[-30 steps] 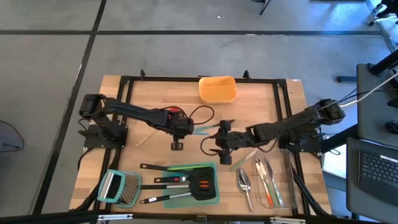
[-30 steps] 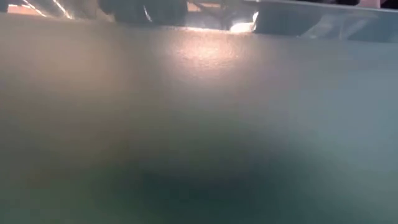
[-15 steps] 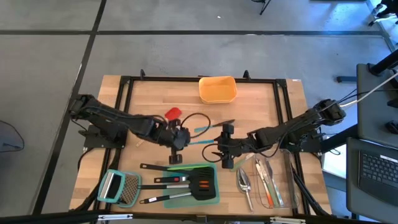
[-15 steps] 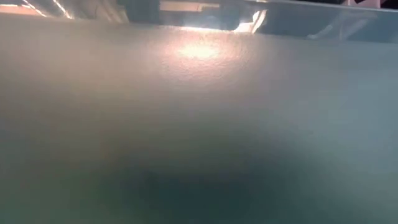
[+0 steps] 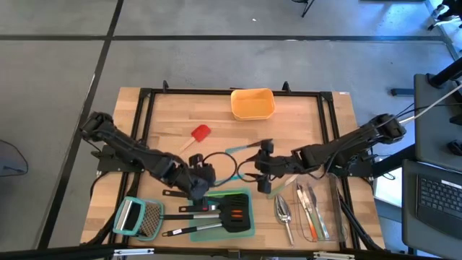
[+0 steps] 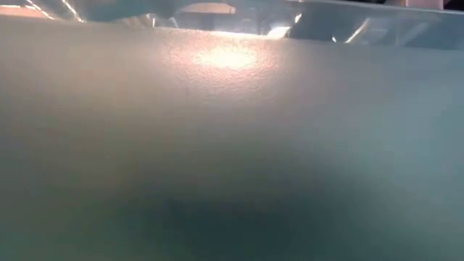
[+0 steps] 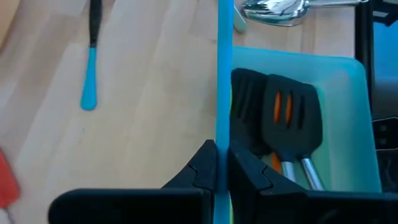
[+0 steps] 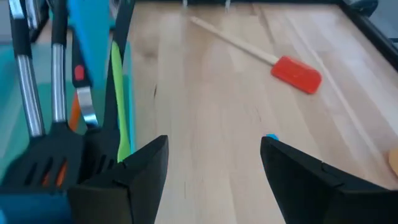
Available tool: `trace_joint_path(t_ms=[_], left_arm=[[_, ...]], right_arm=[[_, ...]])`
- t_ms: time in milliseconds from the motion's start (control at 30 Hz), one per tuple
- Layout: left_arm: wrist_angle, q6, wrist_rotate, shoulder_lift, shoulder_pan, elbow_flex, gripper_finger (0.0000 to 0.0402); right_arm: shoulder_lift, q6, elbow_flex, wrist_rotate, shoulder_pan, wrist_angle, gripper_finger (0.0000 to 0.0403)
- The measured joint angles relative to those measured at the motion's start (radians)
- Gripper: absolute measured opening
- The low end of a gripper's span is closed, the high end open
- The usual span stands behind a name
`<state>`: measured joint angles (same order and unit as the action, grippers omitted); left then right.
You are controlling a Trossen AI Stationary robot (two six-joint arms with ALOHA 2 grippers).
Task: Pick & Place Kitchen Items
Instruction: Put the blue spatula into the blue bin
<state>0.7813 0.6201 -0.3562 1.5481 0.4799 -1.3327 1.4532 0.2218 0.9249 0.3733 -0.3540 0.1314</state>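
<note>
Held item: a slim blue spatula (image 7: 222, 74), long and thin, pinched edge-on between the closed fingers of the left gripper (image 5: 196, 186), just above the teal tray's (image 5: 249, 230) upper edge.
Items in tray: two black turners (image 5: 232, 214) with steel handles, one with orange slots, and a green spatula (image 8: 117, 93) along the tray's edge.
Red spatula (image 5: 200, 133): it lies alone on the bench (image 5: 173, 115), pale wooden handle, well apart from both grippers.
Teal-handled tool: a dark blade with a teal handle (image 7: 91, 62) lies on the wood between the two arms.
Right gripper: it is partly open and holds nothing (image 5: 261, 167), near the bench middle.
Around: orange container (image 5: 253, 104) at the far edge; silver spoons and cutlery (image 5: 299, 208) on the right; grater (image 5: 139, 217) with light-blue handle on the left.
Low view: only a blur, nothing to tell.
Change: a second ago the left gripper was nearer the bench middle; now it is by the tray, and the red spatula is uncovered.
</note>
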Motion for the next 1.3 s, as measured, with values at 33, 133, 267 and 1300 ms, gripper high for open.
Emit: trace_joint_path(t_ms=[33, 133, 267, 1300], left_arm=[[0.0, 0.017, -0.002, 0.007, 0.012, 0.0, 0.0014], [-0.017, 0.066, -0.001, 0.031, 0.041, 0.0, 0.0014], [-0.077, 0.115, 0.014, 0.068, 0.078, 0.0, 0.0014], [-0.435, 0.372, 0.139, 0.402, 0.242, -0.026, 0.0013]], right_arm=[[-0.012, 0.006, 0.0, 0.0, 0.001, 0.0, 0.0257], [-0.053, 0.021, 0.0, -0.005, 0.0, 0.0, 0.0257], [-0.108, 0.025, 0.0, -0.008, 0.014, -0.011, 0.0257], [-0.23, 0.029, 0.0, -0.063, 0.126, 0.021, 0.0256]])
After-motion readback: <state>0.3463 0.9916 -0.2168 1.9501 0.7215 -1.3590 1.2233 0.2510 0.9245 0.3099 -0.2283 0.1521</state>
